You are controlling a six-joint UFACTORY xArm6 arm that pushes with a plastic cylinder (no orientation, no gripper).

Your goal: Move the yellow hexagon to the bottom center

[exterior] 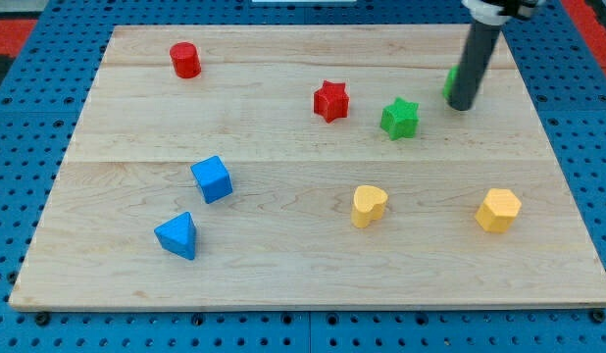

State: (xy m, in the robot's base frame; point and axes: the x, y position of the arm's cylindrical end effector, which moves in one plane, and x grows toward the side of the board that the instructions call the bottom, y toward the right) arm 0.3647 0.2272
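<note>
The yellow hexagon (499, 210) lies near the view's right edge of the wooden board (303, 265), in its lower half. My tip (461, 105) is at the view's upper right, well above the hexagon. It stands right beside a green block (449, 82) that the rod mostly hides. A yellow heart-like block (369, 206) lies to the left of the hexagon, near the bottom centre.
A green star (400, 119) and a red star (330, 101) lie left of my tip. A red cylinder (185, 60) is at the upper left. A blue cube (212, 179) and a blue triangular block (177, 236) lie at the lower left.
</note>
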